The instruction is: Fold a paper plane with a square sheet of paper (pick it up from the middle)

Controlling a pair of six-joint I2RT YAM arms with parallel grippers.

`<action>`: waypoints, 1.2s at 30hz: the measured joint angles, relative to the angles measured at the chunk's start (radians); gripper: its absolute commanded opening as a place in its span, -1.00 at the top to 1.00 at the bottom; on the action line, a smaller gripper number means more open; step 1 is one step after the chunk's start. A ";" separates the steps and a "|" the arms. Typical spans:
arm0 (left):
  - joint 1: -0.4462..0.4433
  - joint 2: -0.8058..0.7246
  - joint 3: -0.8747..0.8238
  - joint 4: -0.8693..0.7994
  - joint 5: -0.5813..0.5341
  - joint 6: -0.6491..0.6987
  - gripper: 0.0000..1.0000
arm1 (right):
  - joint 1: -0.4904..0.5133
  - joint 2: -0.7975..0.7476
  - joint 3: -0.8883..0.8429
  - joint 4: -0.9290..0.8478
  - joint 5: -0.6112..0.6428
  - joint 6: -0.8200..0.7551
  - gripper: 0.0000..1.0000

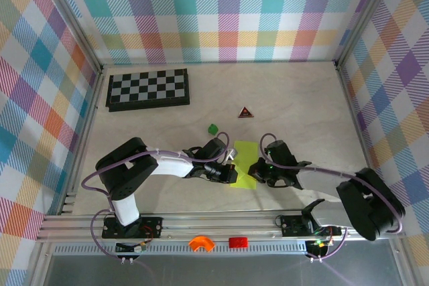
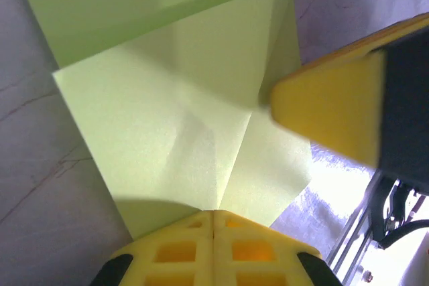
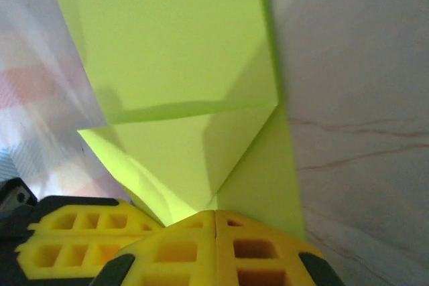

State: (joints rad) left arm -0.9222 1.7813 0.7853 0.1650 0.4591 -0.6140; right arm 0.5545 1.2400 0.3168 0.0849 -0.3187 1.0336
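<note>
Presently, item: paper plane [image 1: 244, 157], lime sheet partly folded, lies flat on the desk [image 1: 301, 98]. Left hand [image 2: 214, 216] and right hand [image 3: 215, 213], each pressed together, flank it with tips on its folds, seemingly pinning them flat for creasing.

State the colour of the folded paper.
The paper plane is lime yellow-green; the left wrist view shows it best.

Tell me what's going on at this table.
The robot is folding a lime-green paper sheet into a plane. Both the left pincer and right pincer are shut, tips down on the sheet from opposite sides. Flaps are already creased in; it is not a finished dart yet.
</note>
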 measured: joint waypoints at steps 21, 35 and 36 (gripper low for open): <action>0.000 -0.001 -0.003 0.003 -0.001 0.001 0.95 | -0.251 0.104 0.009 0.061 -0.139 -0.091 1.00; 0.000 -0.003 0.003 -0.016 -0.001 0.001 0.95 | -0.154 0.025 0.069 0.035 -0.132 -0.089 0.92; 0.000 -0.003 0.004 -0.018 -0.001 0.001 0.95 | -0.124 0.021 0.079 0.038 -0.119 -0.082 0.91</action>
State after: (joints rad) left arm -0.9222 1.7782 0.7895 0.1467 0.4583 -0.6132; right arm 0.4309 1.2610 0.3954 0.1230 -0.4374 0.9520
